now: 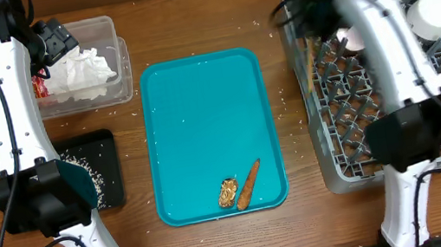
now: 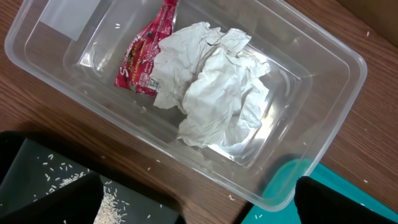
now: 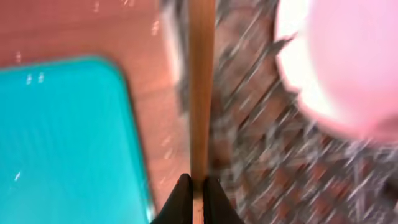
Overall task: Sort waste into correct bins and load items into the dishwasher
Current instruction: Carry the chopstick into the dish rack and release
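Clamped in the right claw point(image 3: 198, 186), a thin wooden stick point(image 3: 201, 93) hangs over the grey rack's point(image 1: 352, 121) left edge. Left claw point(image 1: 57, 38), fingers spread wide, hovers above the clear tub point(image 2: 323, 81) holding crumpled napkins point(image 2: 217, 93) and a red wrapper point(image 2: 146, 56). Carrot stick point(image 1: 250, 183) and brown lump point(image 1: 229, 192) lie on the teal tray point(image 1: 200, 100).

A crumpled white napkin point(image 2: 217, 87) and red wrapper point(image 2: 146, 53) lie touching inside the clear tub point(image 2: 329, 87).
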Available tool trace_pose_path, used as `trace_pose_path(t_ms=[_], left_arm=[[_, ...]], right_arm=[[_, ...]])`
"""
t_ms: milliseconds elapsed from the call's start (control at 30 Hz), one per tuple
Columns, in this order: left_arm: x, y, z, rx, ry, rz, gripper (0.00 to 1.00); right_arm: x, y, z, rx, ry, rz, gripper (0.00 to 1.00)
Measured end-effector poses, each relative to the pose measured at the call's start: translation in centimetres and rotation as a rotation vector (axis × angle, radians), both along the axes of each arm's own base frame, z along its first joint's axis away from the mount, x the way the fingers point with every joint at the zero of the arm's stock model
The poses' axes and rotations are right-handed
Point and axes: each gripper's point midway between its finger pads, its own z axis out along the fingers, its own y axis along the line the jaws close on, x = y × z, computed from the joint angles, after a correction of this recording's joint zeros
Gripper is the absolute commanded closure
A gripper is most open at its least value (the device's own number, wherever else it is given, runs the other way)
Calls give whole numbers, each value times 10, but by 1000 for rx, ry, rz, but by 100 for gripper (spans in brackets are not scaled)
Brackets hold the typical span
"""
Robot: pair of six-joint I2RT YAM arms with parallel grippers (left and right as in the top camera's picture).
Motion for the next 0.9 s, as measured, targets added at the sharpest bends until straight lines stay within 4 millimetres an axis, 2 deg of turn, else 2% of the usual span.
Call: trace_pose_path(t_ms=[133, 233, 433, 633, 767, 833, 900], left_arm=[[0, 0, 0, 0, 0, 0, 0], [0, 0, 0, 0, 0, 0, 0], [0, 0, 0, 0, 0, 0, 0], [0, 0, 0, 0, 0, 0, 0], [0, 0, 0, 0, 0, 0, 0], [0, 0, 0, 0, 0, 0, 0], [0, 0, 0, 0, 0, 0, 0]], right_arm=[[28, -26, 7, 29, -100, 74, 96], [42, -25, 8, 33, -159, 140, 96], [54, -18, 0, 34, -194, 194, 96], [58, -17, -24, 32, -178, 210, 96], [56, -17, -39, 31, -152, 213, 82], [54, -17, -44, 33, -140, 211, 72], [52, -17, -47, 32, -130, 215, 71]])
